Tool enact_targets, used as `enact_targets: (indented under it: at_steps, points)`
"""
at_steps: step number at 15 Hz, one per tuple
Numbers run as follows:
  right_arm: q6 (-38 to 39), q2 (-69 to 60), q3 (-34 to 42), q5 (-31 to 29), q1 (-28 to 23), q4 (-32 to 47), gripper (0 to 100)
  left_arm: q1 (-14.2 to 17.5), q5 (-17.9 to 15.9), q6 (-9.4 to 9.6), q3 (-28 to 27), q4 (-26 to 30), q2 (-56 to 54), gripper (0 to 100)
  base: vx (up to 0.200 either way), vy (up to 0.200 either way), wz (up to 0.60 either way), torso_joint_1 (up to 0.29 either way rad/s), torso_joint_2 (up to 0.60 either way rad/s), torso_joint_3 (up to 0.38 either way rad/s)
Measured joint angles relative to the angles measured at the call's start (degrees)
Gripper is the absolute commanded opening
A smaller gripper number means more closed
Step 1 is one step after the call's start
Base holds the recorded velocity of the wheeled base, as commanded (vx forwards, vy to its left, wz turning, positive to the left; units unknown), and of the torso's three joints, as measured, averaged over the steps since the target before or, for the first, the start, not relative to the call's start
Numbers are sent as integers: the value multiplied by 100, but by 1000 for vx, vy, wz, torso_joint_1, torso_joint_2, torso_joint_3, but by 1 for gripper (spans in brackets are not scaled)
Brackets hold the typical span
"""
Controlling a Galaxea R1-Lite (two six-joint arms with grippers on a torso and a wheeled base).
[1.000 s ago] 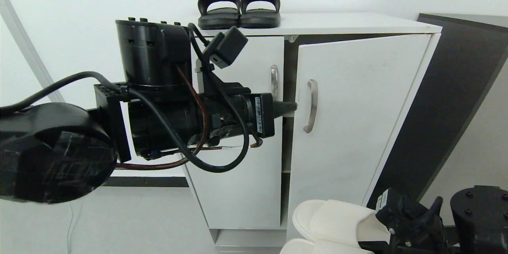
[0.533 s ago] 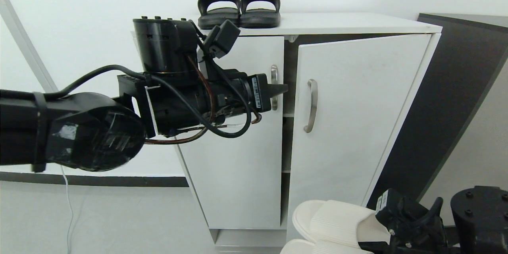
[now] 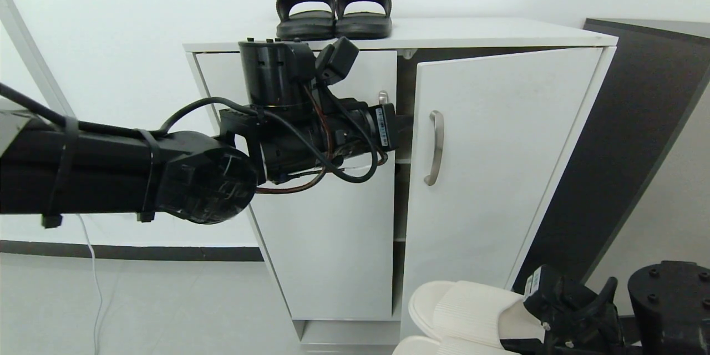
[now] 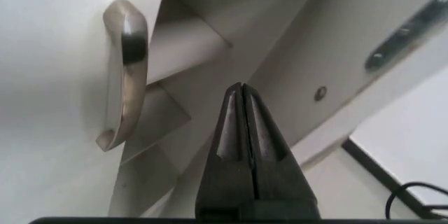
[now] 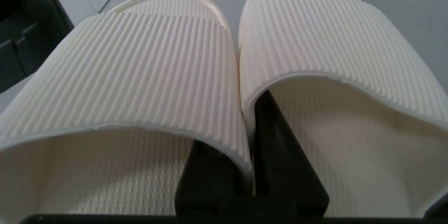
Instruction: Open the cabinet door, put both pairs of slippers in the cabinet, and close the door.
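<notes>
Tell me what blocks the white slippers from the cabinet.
The left door and right door cover most of the cabinet front, leaving a narrow gap. The shut left end effector sits in it beside the left handle.

- A plain white wall (image 3: 111,22) fills the back of the room, evenly lit.
- A pale grey slanted strip (image 3: 33,50) crosses the wall at the head view's far left.
- A dark skirting band (image 3: 166,252) runs along the wall's foot.
- Below the band lies a smooth light grey floor (image 3: 183,310), with a thin white cable (image 3: 95,299) trailing onto it.
- A tall dark grey panel (image 3: 638,138) stands at the right.
</notes>
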Motion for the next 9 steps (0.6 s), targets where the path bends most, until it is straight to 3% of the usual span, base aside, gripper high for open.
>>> enact_targets:
  at_steps: [2,6,9]
  points:
    - [0,6,22,-2,29,2,0,-6,13,-126,-1,-57,68,0,-100,0,0,4,-1,-1]
    - [0,17,37,0,82,2,0,-37,43,-129,0,-156,129,0,-200,0,0,4,6,4]
    - [0,20,69,5,146,-2,0,-276,38,-104,35,-178,135,0,-200,0,0,-2,1,-1]
